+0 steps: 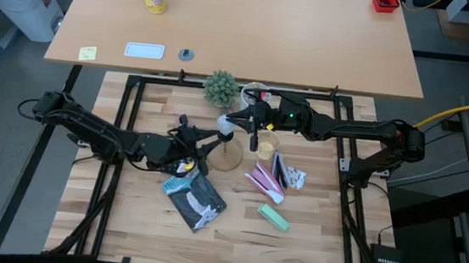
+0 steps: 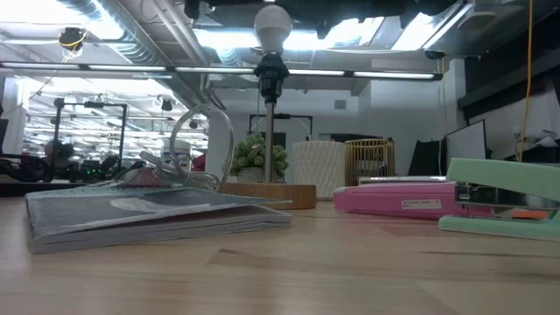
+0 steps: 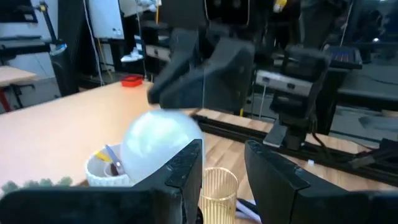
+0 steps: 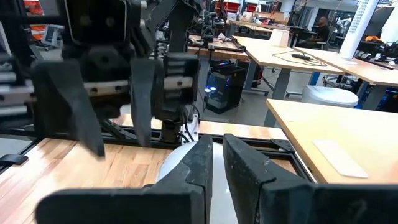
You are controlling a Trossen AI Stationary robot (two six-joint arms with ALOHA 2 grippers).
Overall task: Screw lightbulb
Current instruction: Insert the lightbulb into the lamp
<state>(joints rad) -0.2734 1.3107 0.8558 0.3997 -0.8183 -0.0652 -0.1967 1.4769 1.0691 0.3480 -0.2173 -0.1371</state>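
The lightbulb (image 2: 273, 28) sits atop the wooden-based stand (image 1: 229, 155), at table centre. The right gripper (image 1: 237, 121), fingers closed, hovers at its three o'clock. The left gripper (image 1: 205, 142), jaws parted, grasps nothing. Judging: screwing step; next, grip and twist the bulb.

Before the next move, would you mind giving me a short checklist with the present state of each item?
1. Lightbulb seated on the black socket: ok, upright in the low view.
2. Wooden stand flat on the table: ok.
3. Left gripper holding the stand: cannot tell.
4. Right gripper at the lightbulb, fingers shut: ok; actual grip, cannot tell.
5. Yellowish cup apart from the stand: ok.
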